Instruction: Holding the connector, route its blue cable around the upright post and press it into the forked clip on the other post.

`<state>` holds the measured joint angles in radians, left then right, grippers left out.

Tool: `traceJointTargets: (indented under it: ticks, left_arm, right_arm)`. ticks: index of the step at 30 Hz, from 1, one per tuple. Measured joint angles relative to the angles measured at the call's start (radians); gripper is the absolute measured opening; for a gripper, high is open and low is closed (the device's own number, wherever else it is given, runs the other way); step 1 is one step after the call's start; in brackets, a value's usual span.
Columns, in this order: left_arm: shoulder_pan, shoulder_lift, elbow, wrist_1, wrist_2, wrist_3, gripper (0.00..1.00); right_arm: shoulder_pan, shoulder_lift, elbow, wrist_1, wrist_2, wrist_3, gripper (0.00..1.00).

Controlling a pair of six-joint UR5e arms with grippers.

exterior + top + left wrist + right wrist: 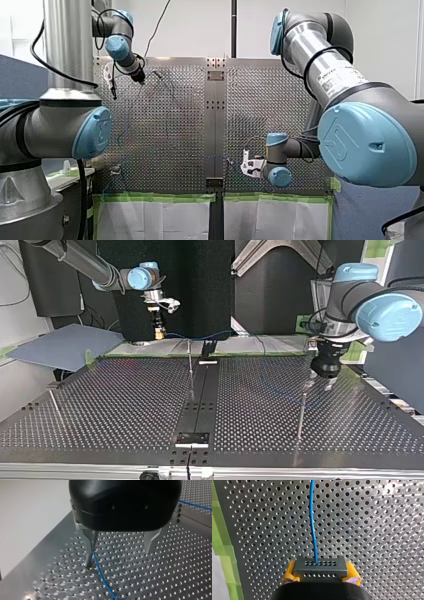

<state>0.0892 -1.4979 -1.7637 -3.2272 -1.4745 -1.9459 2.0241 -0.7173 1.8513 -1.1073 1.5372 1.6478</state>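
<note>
1. Blue cable [312, 517] comes out of the top face of the connector [320, 567] and runs straight ahead of it over the perforated bench [374, 530]. That's the right wrist view.
2. Right gripper [321, 573] is clamped on that dark grey connector, w/ the yellow pads [289, 573] pressed against both its sides. The hold looks square, not tilted.
3. Green tape [223, 545] lines the bench edge off to one side of the connector.
4. Top view: the right gripper hangs above the far edge of the bench at the view's left. From there the cable goes roughly level toward the view's right, passing by the top of a thin post [190, 360] near the bench's middle strip. Can't tell if it touches the post or wraps it at all.
5. Left gripper [119, 557] is black w/ metal fingers [151, 540]. They're spread wide w/ nothing between them being gripped, and the tips are down close to the bench.
6. Left wrist view: a stretch of the cable lies on the bench just beside one finger, on the inner side, and trails away from the gripper. Another bit of it shows further off, past the gripper body.
7. Top view again: a second post [301, 412] stands near the left gripper, on the camera's side of it. The two grippers are well apart, at opposite sides of the bench.
8. Forked clip is too small to make out in any view, so no idea which post carries it.
</note>
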Motion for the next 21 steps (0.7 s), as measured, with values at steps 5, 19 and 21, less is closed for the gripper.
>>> traceJointTargets:
  ticks: [5, 19, 21]
  left_arm:
    - [0.004, -0.028, 0.000, 0.045, 0.045, -0.045, 1.00]
    - [0.014, -0.043, 0.000, 0.163, 0.028, -0.163, 1.00]
    - [0.013, -0.055, 0.000, 0.181, 0.028, -0.181, 1.00]
  right_arm:
    - [0.000, 0.000, 0.000, 0.001, 0.000, 0.000, 0.00]
    - [-0.005, 0.000, 0.000, 0.000, 0.000, 0.000, 0.00]
    - [-0.006, 0.000, 0.000, 0.000, 0.000, -0.001, 0.00]
